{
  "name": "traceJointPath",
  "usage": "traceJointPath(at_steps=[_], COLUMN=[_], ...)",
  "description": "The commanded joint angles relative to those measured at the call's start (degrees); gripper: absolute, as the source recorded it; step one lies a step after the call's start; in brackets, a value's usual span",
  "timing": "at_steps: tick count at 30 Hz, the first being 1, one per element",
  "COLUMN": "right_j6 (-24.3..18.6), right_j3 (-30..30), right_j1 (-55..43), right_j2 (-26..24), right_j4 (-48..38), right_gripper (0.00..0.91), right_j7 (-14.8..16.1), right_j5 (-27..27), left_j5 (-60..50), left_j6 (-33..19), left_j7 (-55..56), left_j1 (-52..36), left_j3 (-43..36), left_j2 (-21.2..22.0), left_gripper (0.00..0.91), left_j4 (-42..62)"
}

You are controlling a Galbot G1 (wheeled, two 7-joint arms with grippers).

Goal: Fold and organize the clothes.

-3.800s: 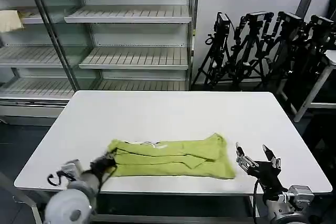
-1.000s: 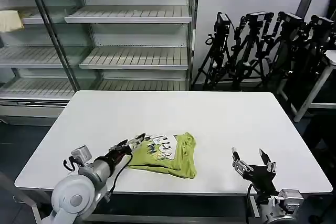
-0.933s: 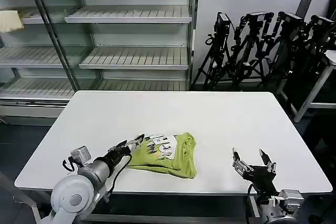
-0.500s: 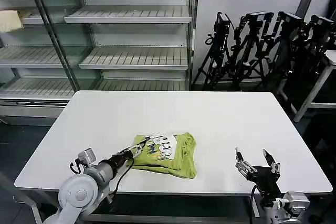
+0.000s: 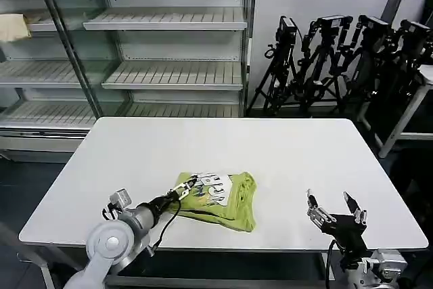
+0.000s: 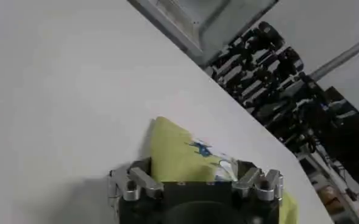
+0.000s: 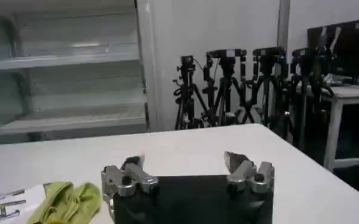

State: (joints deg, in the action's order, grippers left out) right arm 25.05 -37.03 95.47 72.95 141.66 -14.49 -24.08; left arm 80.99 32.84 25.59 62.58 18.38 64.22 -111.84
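The clothes are one lime yellow-green T-shirt (image 5: 229, 206), folded into a compact bundle with white print facing up, lying on the white table (image 5: 223, 141) near its front edge. My left gripper (image 5: 184, 188) is low on the table at the bundle's left edge, open, with its fingers spread to either side of the fabric's near corner. In the left wrist view the shirt (image 6: 178, 153) lies just ahead of the left gripper (image 6: 192, 175). My right gripper (image 5: 329, 202) hovers open and empty at the front right, well apart from the shirt (image 7: 66, 199); the right wrist view shows the right gripper (image 7: 185, 163) with nothing between its fingers.
A metal shelving unit (image 5: 169, 21) stands behind the table, with a pale cream cloth (image 5: 11, 26) on an upper left shelf. Black tripods (image 5: 338, 59) crowd the back right. Bare tabletop spreads behind and to the right of the shirt.
The shirt, earlier a long strip, is now folded over into a short bundle. In the last half second my left gripper and the bundle shifted slightly right; the right gripper barely moved.
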Motion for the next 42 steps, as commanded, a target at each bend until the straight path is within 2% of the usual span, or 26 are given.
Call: traceJointPath(at_steps=[1,17,22,26,31,38,42], right_j6=[0.0,0.0,0.0,0.0,0.0,-0.1,-0.1], right_j3=[-0.4,-0.8,-0.8,-0.9,-0.6,0.2,1.5], right_j1=[0.6,1.1,1.3,0.9,-0.3,-2.5,-4.1], right_j2=[0.1,0.5,0.7,0.7,0.5,-0.2,-0.8], right_j4=[0.5,1.2,1.5,1.4,1.0,0.2,-0.5], right_gripper=[0.907,0.907,0.907,0.907,0.907,0.907,0.907], right_j7=[0.0,0.0,0.0,0.1,0.1,0.1,0.0], right_j5=[-0.1,0.0,0.0,-0.3,-0.9,-2.4,-2.6], left_j5=[0.9,1.9,3.3,4.4,2.6,-7.0,-12.5], left_j6=[0.2,0.1,0.1,0.0,0.2,0.3,0.4], left_j7=[-0.7,-2.5,-2.3,-1.6,-0.4,-2.4,-4.1], left_j1=[-0.9,-0.5,0.8,2.6,4.8,7.7,6.2], left_j3=[-0.7,0.4,3.0,8.3,17.3,34.7,35.3], left_j2=[0.7,1.3,1.4,-0.4,-5.5,-17.8,-26.7], left_gripper=[0.020,0.020,0.020,0.020,0.020,0.020,0.020], left_j4=[2.8,2.6,0.9,-2.6,-5.7,-8.6,-13.0])
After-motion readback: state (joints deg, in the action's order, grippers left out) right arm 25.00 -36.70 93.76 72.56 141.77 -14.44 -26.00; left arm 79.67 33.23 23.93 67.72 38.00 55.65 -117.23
